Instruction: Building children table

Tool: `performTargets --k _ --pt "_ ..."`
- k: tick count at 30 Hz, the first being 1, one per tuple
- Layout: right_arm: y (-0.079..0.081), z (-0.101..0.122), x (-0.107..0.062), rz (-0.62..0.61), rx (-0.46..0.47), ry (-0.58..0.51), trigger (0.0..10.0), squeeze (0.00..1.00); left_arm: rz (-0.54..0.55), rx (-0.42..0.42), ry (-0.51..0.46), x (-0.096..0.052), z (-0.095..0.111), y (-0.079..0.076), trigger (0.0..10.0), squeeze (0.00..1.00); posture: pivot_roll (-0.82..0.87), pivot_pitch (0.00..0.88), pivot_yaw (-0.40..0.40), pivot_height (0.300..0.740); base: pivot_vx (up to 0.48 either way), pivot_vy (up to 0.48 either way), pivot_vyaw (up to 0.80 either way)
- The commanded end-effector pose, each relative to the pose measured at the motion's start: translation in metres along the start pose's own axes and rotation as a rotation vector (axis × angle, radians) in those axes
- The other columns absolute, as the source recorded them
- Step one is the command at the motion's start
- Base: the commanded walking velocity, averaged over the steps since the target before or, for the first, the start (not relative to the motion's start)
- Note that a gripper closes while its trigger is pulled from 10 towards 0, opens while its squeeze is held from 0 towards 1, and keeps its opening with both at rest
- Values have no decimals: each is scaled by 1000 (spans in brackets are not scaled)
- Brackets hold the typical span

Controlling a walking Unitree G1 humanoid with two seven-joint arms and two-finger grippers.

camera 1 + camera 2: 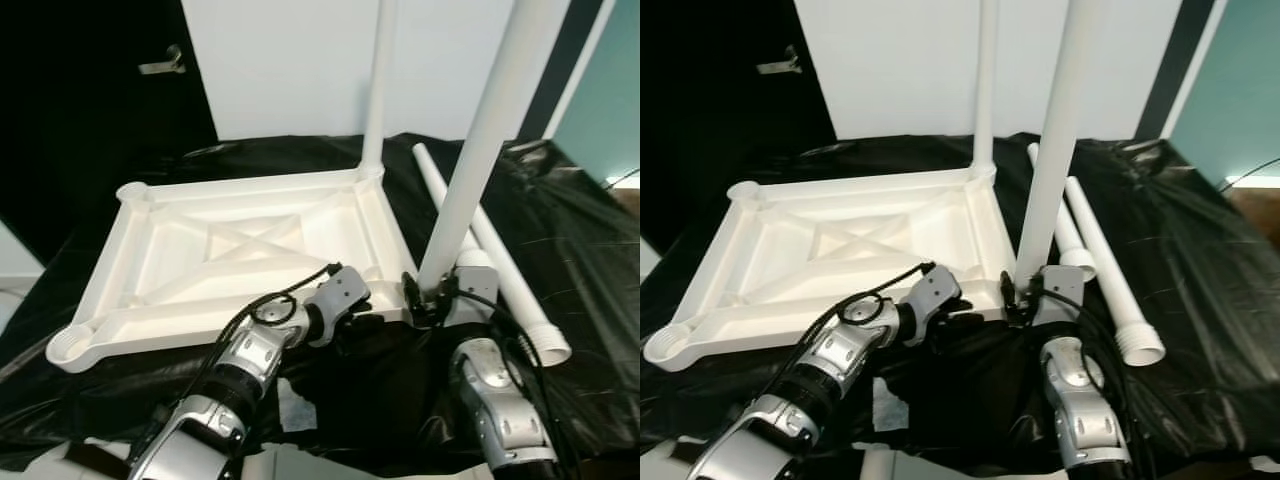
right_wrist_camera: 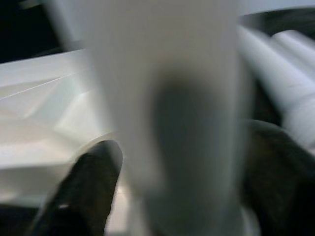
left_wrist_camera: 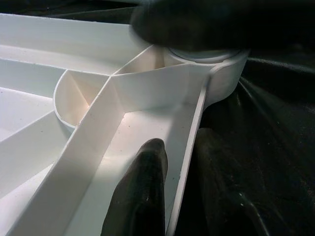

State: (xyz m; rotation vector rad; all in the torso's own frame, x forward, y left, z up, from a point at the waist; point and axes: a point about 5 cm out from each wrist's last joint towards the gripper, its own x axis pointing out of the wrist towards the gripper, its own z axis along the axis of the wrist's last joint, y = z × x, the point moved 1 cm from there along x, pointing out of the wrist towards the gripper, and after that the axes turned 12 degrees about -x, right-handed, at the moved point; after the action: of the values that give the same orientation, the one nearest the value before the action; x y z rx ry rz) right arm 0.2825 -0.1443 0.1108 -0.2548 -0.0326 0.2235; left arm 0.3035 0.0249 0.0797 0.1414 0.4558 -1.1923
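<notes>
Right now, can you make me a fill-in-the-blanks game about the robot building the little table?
1. The white tabletop lies upside down on a ____ sheet.
2. The right gripper holds a table leg that stands ____ at the tabletop's near corner.
3. Beside the tabletop, ____ spare legs lie flat on the sheet.
4. The left gripper rests its fingers on the tabletop's near ____.

Missing words: black; upright; two; edge

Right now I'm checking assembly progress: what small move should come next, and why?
Probably turn the leg to screw it into the near corner socket: the right gripper grips its base there, while the left gripper steadies the tabletop rim.
</notes>
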Motion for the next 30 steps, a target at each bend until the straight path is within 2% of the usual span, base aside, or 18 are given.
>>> performTargets --k 1,5,8,9,10,12,13,14,15,16,22,30 --pt "2 9 3 121 -6 -40 10000 0 -73 -129 198 3 -56 -16 10000 0 -66 0 2 740 0 0 0" --pt "-11 15 5 202 -46 -65 10000 0 -72 -130 198 4 -56 -16 10000 0 -68 0 0 740 0 0 0" --pt "-13 17 6 220 -60 -70 10000 0 -72 -131 198 4 -56 -16 10000 0 -68 0 0 740 0 0 0" --pt "-15 18 6 287 -69 -63 10000 0 -72 -131 195 4 -55 -17 10000 0 -68 0 -1 740 0 0 0" --pt "-15 18 6 287 -69 -63 10000 0 -72 -131 195 4 -55 -17 10000 0 -68 0 -1 740 0 0 0" --pt "-14 21 0 495 -113 -29 10000 0 -72 -133 192 5 -55 -17 10000 0 -64 0 -7 740 0 0 0" --pt "-14 21 0 495 -113 -29 10000 0 -72 -133 192 5 -55 -17 10000 0 -64 0 -7 740 0 0 0" --pt "-14 20 -4 572 -137 5 3804 0 -72 -136 190 5 -56 -18 10000 0 -64 0 -7 740 0 0 0" --pt "-14 19 -6 616 -151 28 3804 0 -72 -139 190 5 -56 -19 10000 0 -64 0 -7 740 0 0 0" --pt "-15 17 -8 653 -157 50 0 0 -73 -142 190 5 -58 -20 10000 0 -62 2 -10 740 0 0 0" --pt "-13 12 -14 718 -162 81 0 0 -74 -148 192 4 -59 -21 10000 0 -59 4 -10 740 0 0 0" --pt "-10 -1 -7 631 -108 126 0 0 -72 -145 192 4 -58 -19 10000 0 -61 2 -3 740 0 0 0"
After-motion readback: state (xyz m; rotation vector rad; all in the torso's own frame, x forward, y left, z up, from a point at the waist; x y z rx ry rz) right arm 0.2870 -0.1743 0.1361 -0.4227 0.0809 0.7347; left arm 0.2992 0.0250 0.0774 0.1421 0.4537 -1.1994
